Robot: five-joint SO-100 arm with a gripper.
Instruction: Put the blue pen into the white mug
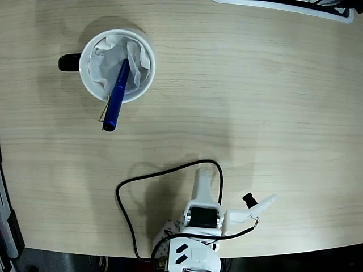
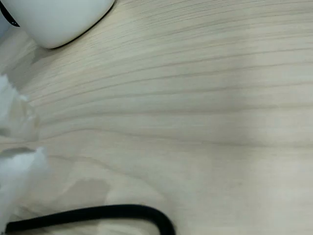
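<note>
Pen [image 1: 115, 97] leans in mug [image 1: 117, 65], upper end toward bottom-left.

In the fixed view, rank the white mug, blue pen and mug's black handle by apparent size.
1. white mug, largest.
2. blue pen, nearly as long as the mug is wide, far slimmer.
3. black handle, smallest.

One white mug [image 1: 117, 66] is counted in the fixed view, and its lower wall [image 2: 58, 19] is also seen in the wrist view. One blue pen [image 1: 115, 96] is counted. One crumpled white paper lining [image 1: 102, 61] is seen inside the mug. One black handle [image 1: 70, 62] is found on it. One robot arm [image 1: 198, 226] is counted, and one black cable [image 1: 164, 170] is seen, also visible in the wrist view [image 2: 98, 215]. One wooden table [image 1: 255, 102] is counted.
</note>
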